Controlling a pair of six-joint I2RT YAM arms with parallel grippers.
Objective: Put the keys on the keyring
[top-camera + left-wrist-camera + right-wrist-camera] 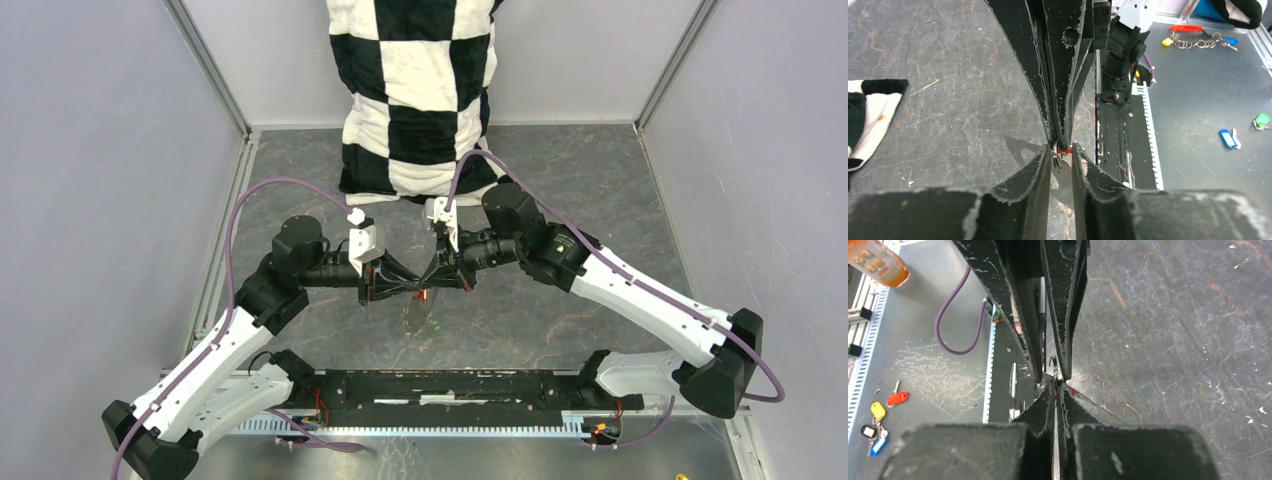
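My two grippers meet tip to tip above the middle of the dark table. The right gripper point(432, 288) point(1058, 386) is shut, and the red key point(1064, 149) point(1071, 390) point(424, 294) shows at its pinched tips. Thin silvery coils of the keyring point(1054, 152) point(1053, 364) hang right beside those tips. The left gripper point(408, 290) point(1062, 149) stands open by a narrow gap, its jaws flanking the ring and the right gripper's tips without pressing on them. A green key point(436, 325) lies on the metal shelf. Most of the keyring's loop is hidden.
A black-and-white checkered cloth point(420, 90) point(868, 115) lies at the back of the table. Spare coloured keys and rings point(1198, 42) point(878, 415) and an orange object point(878, 262) rest on the metal shelf behind the arm bases. A purple cable point(953, 335) loops nearby.
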